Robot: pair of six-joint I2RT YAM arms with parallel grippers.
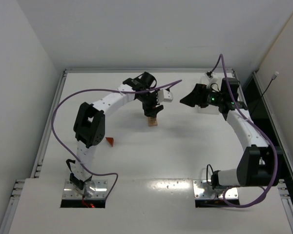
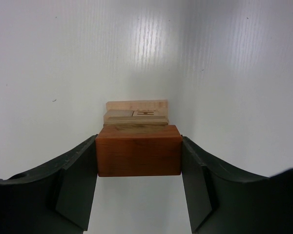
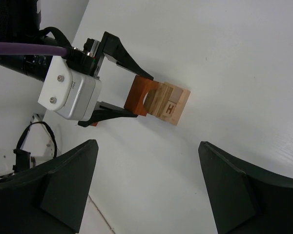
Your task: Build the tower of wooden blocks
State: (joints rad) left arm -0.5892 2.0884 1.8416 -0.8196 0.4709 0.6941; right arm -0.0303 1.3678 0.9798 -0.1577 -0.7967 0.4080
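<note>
White table (image 1: 185,156) boxed by white walls (image 1: 29,44). Mid-table stands the pale tan wood block tower (image 1: 152,122), topped by a reddish-brown arch block (image 2: 138,156) clamped in the left gripper (image 2: 139,146); the right gripper (image 3: 147,151) gapes empty

Pale blocks (image 2: 136,111) (mostly) behind arch piece (image 2: 138,156)

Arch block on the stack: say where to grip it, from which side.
Grip the arch block by its flat end faces, coming down from above, as the left gripper does; its cutout faces the pale stack, so the ends are flat and parallel.
</note>
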